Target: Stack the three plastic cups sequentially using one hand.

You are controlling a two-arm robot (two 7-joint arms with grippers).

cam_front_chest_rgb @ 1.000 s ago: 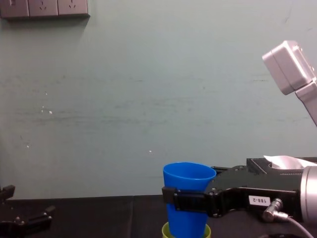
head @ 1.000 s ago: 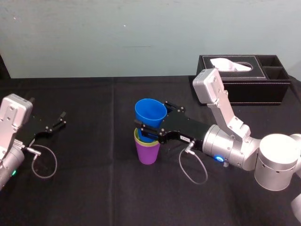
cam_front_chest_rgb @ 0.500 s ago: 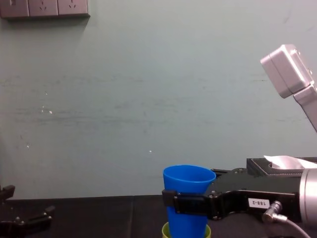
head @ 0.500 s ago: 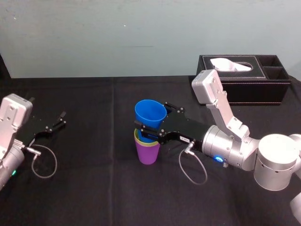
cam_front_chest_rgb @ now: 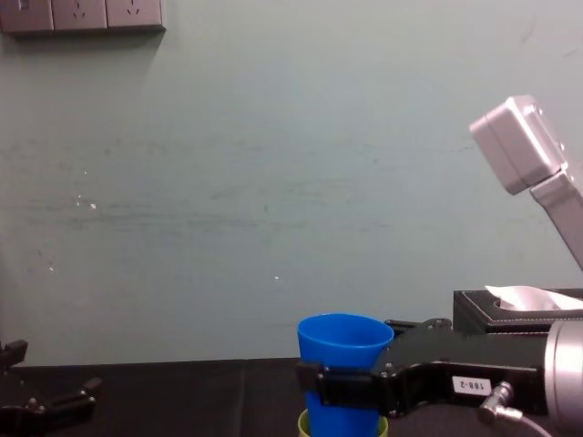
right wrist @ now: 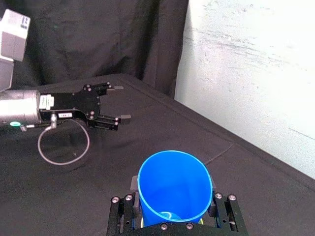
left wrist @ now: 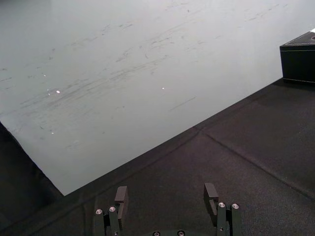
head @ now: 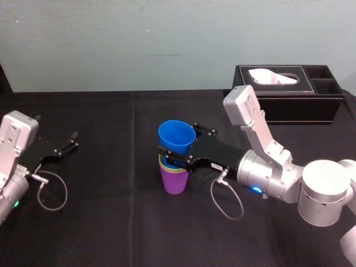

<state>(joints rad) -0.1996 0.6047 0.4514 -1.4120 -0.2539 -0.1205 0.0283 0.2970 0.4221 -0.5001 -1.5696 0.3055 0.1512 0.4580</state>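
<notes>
Right black gripper (head: 179, 143) pinches bright blue plastic cup (head: 177, 133), base inside yellow-green plastic cup (head: 173, 172) nested in purple plastic cup (head: 175, 183). Left black gripper (head: 74, 140), claw spread, sits well left of purple plastic cup.

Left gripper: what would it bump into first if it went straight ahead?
Probably just the pale wall. The left gripper points across bare black tablecloth, open, with the tissue box off to the side.
</notes>
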